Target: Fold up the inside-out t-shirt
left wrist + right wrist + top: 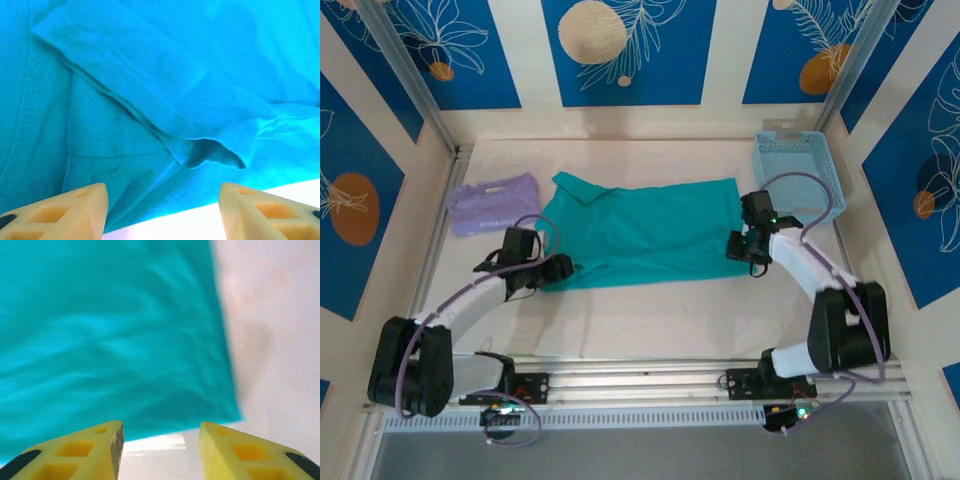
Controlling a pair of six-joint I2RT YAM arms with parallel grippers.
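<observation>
We see the teal-green soft fabric t-shirt (pixel 640 232) spread flat across the middle of the pale worktop (pixel 650 320), its length running left to right. The left jaws stand released at its near-left corner, with nothing between them. The right jaws, likewise released and empty, sit at its right edge over bare worktop. A folded lavender garment (pixel 495 203) lies far left, and a light blue plastic basket (pixel 798 165) stands far right.
</observation>
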